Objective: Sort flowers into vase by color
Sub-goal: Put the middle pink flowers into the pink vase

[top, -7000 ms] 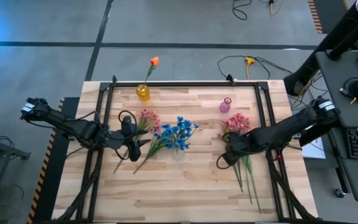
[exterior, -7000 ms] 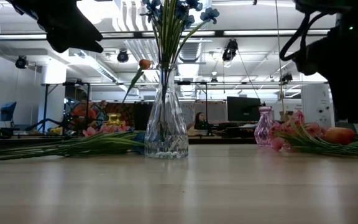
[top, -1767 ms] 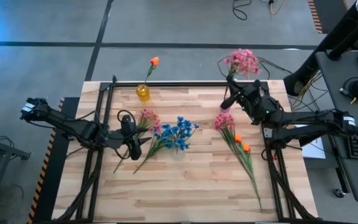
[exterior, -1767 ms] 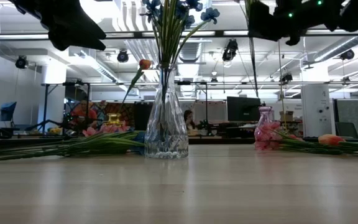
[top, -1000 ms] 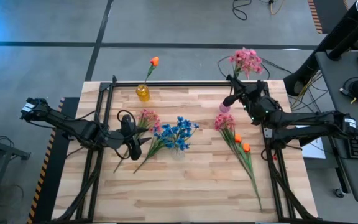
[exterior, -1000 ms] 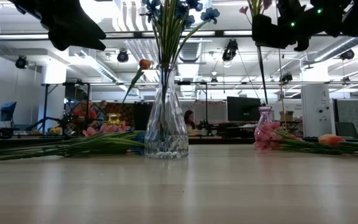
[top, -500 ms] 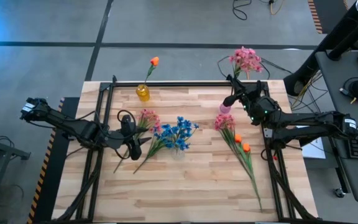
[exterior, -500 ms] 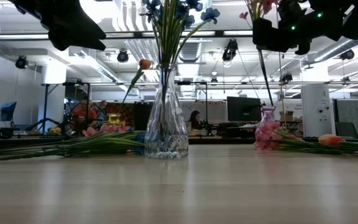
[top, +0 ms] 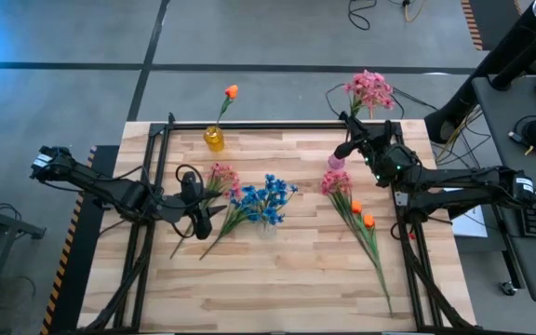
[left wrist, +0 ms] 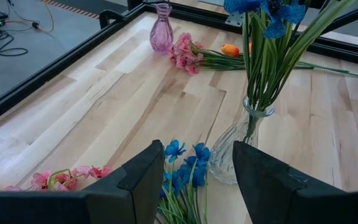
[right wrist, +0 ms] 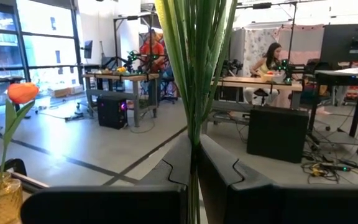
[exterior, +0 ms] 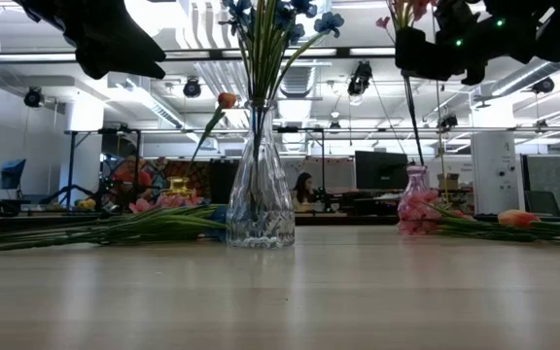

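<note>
My right gripper is shut on a pink flower spray, whose blossoms show past the table's far edge. Its green stems run down to the mouth of the small pink vase; whether they are inside, I cannot tell. A clear vase mid-table holds blue flowers. A yellow vase holds an orange bud. Pink and blue flowers lie at the left, under my open left gripper. More pink and orange flowers lie at the right. My right gripper pinches the bundle of green stems between its two fingers, below the blossoms. The fingers lie across the stems and come nearly level from the table's right. The spray stands almost upright, clear of the table, blossoms on top, its lower ends at the pink vase.
A black metal frame runs around the table's edges. Long green stalks of the right-hand flowers trail toward the near edge. Bare wood lies across the near half. People sit at desks in the room behind.
</note>
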